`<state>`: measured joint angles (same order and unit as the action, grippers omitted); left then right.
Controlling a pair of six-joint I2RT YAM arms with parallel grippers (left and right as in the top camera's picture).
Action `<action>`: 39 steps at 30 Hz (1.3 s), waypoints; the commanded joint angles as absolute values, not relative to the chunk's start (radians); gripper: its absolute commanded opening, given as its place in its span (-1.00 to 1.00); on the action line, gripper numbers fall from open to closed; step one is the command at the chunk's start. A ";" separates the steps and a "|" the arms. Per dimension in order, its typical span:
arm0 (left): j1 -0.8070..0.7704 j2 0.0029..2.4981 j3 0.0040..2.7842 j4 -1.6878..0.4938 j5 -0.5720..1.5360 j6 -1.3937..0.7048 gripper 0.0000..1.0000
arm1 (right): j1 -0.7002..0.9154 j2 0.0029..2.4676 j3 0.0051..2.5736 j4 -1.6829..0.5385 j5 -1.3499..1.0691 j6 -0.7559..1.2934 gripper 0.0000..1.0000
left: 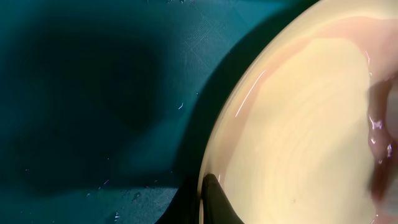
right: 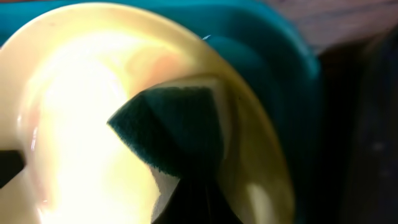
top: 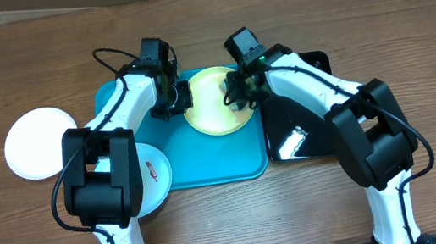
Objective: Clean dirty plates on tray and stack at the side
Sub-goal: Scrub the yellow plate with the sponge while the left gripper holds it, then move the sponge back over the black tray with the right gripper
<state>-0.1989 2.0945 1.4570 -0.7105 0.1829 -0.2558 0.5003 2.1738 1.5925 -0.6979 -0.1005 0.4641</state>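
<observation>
**While the left pins, the right scrubs**

Up at the tray's [top: 208, 170] two o'clock sits the yellow-green plate [top: 216, 109]. The left gripper [top: 174, 98] pinches shut on its nine o'clock rim, likely steadying it. The right gripper [top: 241, 91], clamped on a sponge [right: 174, 134], presses in from three o'clock.

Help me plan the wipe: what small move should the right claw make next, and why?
Probably drag the right claw's green sponge across the yellow-green plate toward the reddish smear. The sponge rests on the plate, the left claw pinches its rim, and a pinkish film shows there.
</observation>
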 commanded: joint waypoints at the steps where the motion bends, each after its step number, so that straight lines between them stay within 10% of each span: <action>1: -0.204 2.108 1.425 -0.706 0.150 -0.255 -0.92 | 0.550 2.190 1.572 -0.693 -0.206 0.498 -0.93; 17: -0.204 2.108 1.425 -0.714 0.149 -0.255 -0.92 | 0.395 2.036 1.636 -0.638 -0.593 0.439 -0.93; 39: -0.204 2.108 1.425 -0.717 0.149 -0.255 -0.85 | 0.208 1.888 1.483 -1.004 -0.035 0.284 -0.92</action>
